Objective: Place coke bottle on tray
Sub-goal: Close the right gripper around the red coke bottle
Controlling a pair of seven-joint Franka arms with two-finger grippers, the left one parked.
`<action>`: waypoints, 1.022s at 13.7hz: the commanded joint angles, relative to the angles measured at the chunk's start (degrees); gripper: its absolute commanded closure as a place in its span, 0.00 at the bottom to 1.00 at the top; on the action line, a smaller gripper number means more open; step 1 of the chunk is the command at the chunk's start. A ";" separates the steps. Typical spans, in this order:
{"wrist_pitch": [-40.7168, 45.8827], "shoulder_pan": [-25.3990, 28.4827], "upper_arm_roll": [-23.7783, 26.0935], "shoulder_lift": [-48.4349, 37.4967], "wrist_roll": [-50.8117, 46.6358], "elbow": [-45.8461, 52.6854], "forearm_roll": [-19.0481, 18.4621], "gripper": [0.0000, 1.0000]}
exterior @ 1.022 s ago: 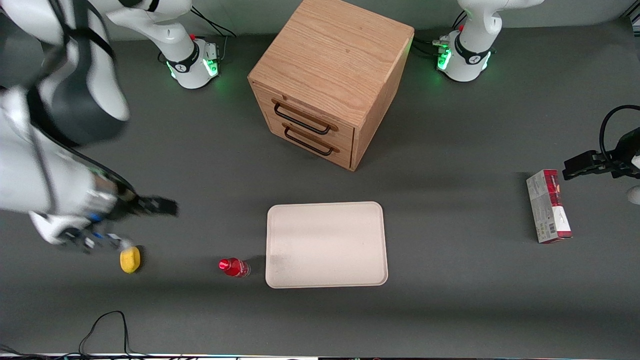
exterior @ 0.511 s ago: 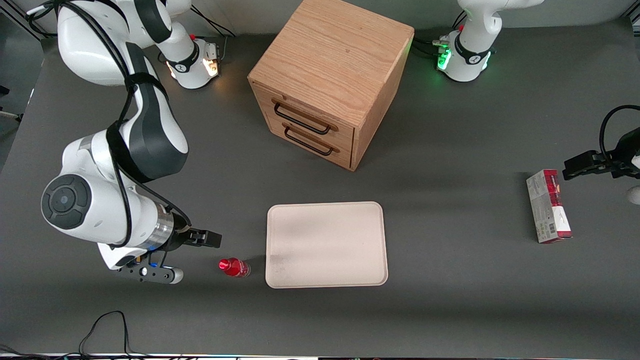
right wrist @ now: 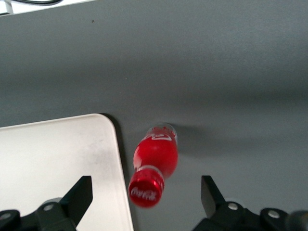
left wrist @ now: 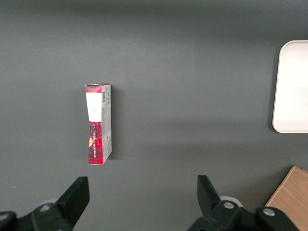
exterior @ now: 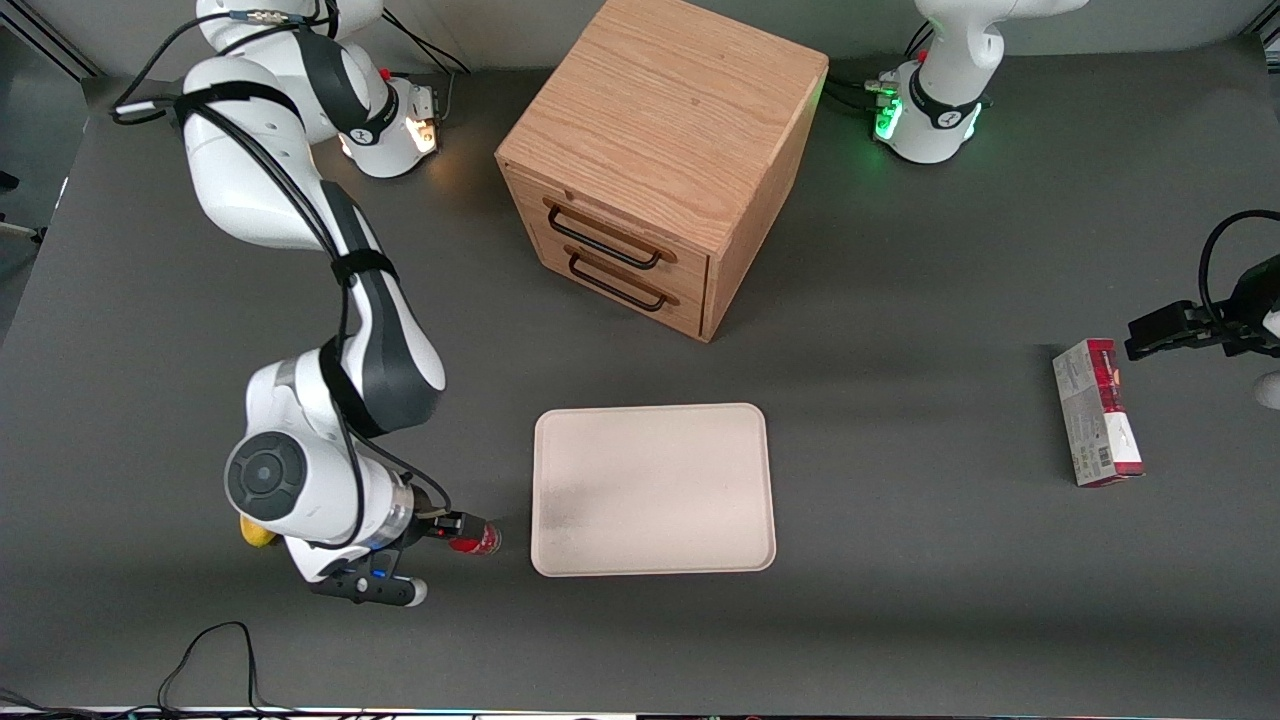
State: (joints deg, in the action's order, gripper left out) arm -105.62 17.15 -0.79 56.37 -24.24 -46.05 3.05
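Front view, contents of the dark grey tabletop (exterior: 900, 620): one cream-white tray (exterior: 654, 489), flat, rounded corners, low rim, lying in front of the wooden drawer cabinet (exterior: 655, 155) and nearer the camera than it. Cabinet shows two drawers with dark handles, both closed. One coke bottle (exterior: 477, 540), red, upright on the tabletop just beside the tray's corner, toward the working arm's end; not on the tray. One yellow object (exterior: 256, 533), mostly hidden under the right arm, farther toward that same end. One white-and-red carton box (exterior: 1097, 412), lying flat toward the parked arm's end, well apart from the tray. One black cable (exterior: 205, 650) looping at the tabletop edge nearest the camera.

Gripper (exterior: 452, 527): well above the tabletop, directly above the bottle.

Right wrist view: bottle (right wrist: 154, 166) seen from above, red cap with white script, standing below the two fingers (right wrist: 77, 197), which are spread wide apart with clear space on each side and no contact. Tray (right wrist: 53, 168) corner just beside the bottle, bare, with a faint grey smudge.

Left wrist view: carton (left wrist: 98, 123) and tray edge (left wrist: 291, 86) on plain grey surface.
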 commanded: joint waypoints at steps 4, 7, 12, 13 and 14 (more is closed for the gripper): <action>-0.28 0.60 -0.35 1.29 -1.34 1.75 -2.00 0.00; -0.28 0.60 -0.35 1.29 -1.34 1.40 -2.09 0.03; -0.20 0.60 -0.27 1.29 -5.02 1.31 -2.00 1.00; -0.11 0.60 -0.18 1.29 -5.11 1.31 -2.00 1.00; 0.06 0.69 -0.18 1.29 -5.12 1.31 -2.00 1.00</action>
State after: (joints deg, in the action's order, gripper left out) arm -105.84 17.24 -0.79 57.15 -27.16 -45.77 2.09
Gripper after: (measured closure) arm 0.555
